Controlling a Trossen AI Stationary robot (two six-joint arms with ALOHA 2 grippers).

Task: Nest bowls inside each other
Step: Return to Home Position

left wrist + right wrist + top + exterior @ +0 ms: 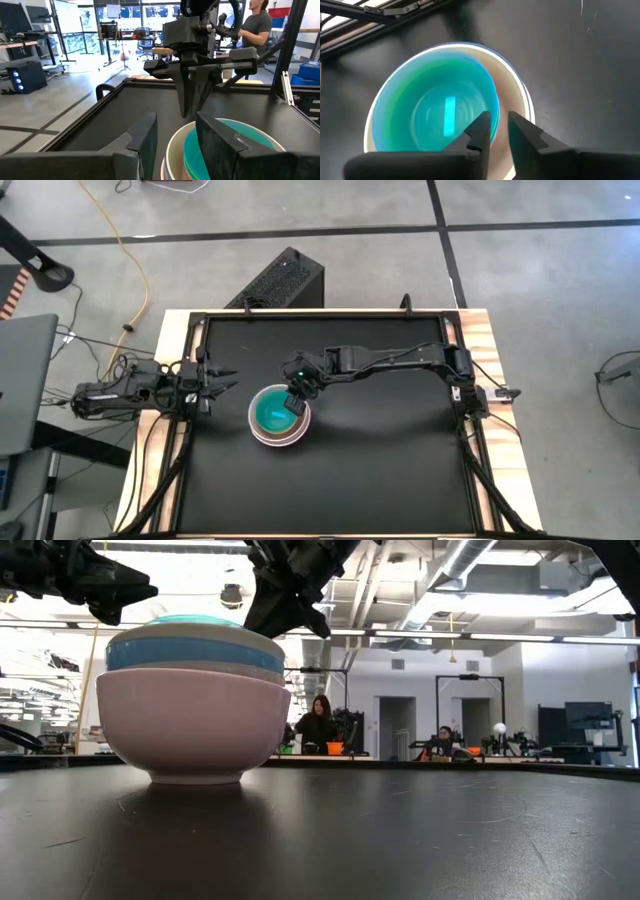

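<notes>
The bowls stand nested in one stack point(278, 415) left of the table's middle. In the low view a pink bowl point(190, 725) rests on the black table, with a cream rim, a blue bowl point(190, 652) and a teal rim point(200, 619) above it. The teal bowl point(435, 110) is innermost. My right gripper point(499, 122) hangs slanting down over the stack's right rim, open by a narrow gap, one finger over the teal bowl's rim and one outside it. My left gripper point(228, 380) waits open and level at the table's left side, pointing at the stack point(250, 135). My right gripper stands with its fingertips point(481, 126) astride the teal bowl's rim point(495, 107), coming from above and from the table's right. Whether a finger touches that rim I cannot tell. The bowl sits inside the stack, upright.
The black tabletop point(400, 460) lies bare to the right of and nearer than the stack. A metal frame point(320, 315) runs around the table. A black box point(285, 280) stands on the floor beyond the far edge. People point(318, 725) sit far back in the room.
</notes>
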